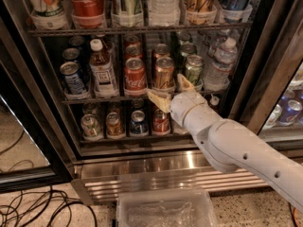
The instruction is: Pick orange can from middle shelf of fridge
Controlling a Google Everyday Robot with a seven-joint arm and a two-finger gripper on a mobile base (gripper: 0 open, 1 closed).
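Gripper [171, 92] spread wide at the middle shelf [113, 98] rail — your orange can [164, 73] stands upright just above and beyond it.

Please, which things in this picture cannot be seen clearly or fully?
Camera view only:
1. whether the open gripper touches the orange can: depth unclear.
2. middle shelf rail: partly hidden by the gripper.
3. top-rack bottles: cut by the upper edge.
4. rear cans: mostly hidden by those in front.

White rounded arm [236, 145], tan gripper [171, 92] at middle shelf [94, 100]
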